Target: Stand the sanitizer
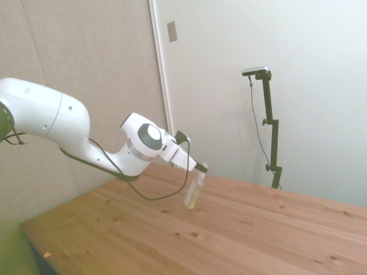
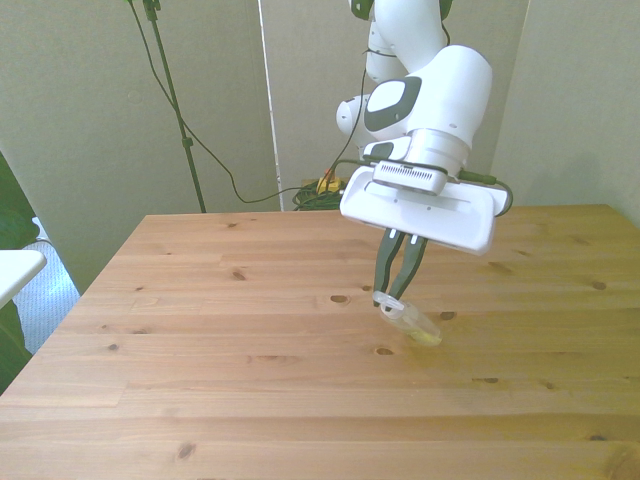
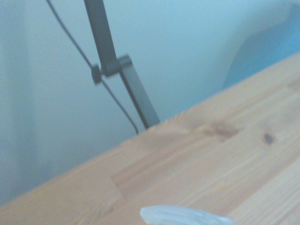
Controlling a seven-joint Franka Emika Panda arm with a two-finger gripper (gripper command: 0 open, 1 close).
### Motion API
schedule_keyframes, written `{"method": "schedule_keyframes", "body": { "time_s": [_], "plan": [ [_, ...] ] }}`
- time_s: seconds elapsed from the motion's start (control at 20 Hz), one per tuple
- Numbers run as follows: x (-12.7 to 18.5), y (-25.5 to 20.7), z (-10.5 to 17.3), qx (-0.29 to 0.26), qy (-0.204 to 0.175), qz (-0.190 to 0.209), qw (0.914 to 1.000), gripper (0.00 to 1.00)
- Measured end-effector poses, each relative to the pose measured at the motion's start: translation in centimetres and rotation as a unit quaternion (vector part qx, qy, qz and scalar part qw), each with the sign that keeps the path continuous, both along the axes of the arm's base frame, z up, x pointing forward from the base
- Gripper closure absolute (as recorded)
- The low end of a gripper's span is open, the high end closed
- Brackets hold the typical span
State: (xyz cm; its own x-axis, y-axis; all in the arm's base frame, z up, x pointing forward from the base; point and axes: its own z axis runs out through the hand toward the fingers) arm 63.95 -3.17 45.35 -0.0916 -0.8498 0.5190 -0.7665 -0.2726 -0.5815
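Sanitizer [image 2: 412, 323] tilted, pump end up in closed pincer [image 2: 390, 298], base touching table [image 2: 200, 330].

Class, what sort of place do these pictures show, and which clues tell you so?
Probably a robotics lab or test room: a white arm's gripper holding a sanitizer over a bare wooden table, plain walls, loose cables.

Gripper [image 2: 392, 297] angled down over the wooden table [image 2: 200, 330], dark fingers [image 2: 385, 272] pinched together on the white top of the sanitizer [image 2: 412, 324]. Bottle tilted, yellowish base low toward the front view's right, near the boards.
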Motion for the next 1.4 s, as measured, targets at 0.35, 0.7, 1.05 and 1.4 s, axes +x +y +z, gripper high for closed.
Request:
{"method": "schedule_keyframes", "body": {
  "time_s": [0.35,0.7,1.05,1.4],
  "plan": [
    [-0.8,5.5,-1.9,-0.093,-0.071,-0.032,0.9926,1.00],
    [-2.0,7.0,-3.9,-0.124,-0.074,-0.042,0.9886,0.00],
    [-2.3,6.6,-4.1,-0.123,-0.071,-0.045,0.9889,0.00],
    [-2.4,7.0,-4.0,-0.113,-0.067,-0.049,0.9901,0.00]
  ]
}}
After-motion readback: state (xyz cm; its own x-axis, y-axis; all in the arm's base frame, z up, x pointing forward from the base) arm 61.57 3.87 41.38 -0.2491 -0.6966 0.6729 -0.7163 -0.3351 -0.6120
